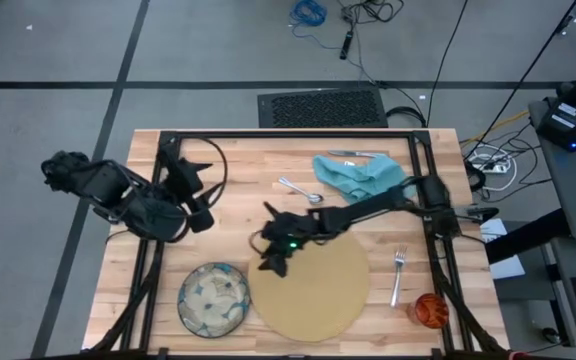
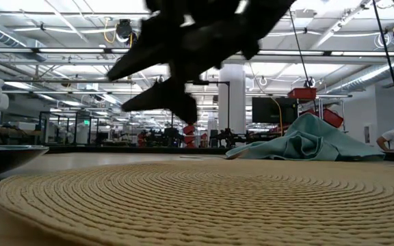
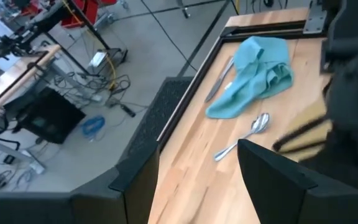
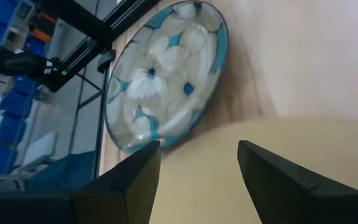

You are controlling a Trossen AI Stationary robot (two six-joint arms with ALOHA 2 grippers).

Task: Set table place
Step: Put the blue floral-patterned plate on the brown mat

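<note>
The round tan placemat [image 1: 318, 290] lies flat at the table's near middle. The green-patterned plate [image 1: 213, 298] rests on the table just left of it, and also shows in the right wrist view [image 4: 166, 74]. My right gripper [image 1: 273, 258] is open and empty. It hovers over the placemat's far left edge [image 4: 278, 143], clear of it in the low view [image 2: 163, 89]. My left gripper [image 1: 200, 212] is open and empty above the table's left side. The teal napkin [image 1: 360, 175], the knife [image 1: 358, 154] and the spoon [image 1: 300, 190] lie at the far middle. The fork [image 1: 398, 275] and the orange cup [image 1: 430, 310] are at the near right.
The black frame rails [image 1: 268, 134] run along the table's edges. Bare wood [image 1: 238, 230] lies between the two grippers. The crumpled napkin [image 2: 306, 140] rises behind the placemat in the low view.
</note>
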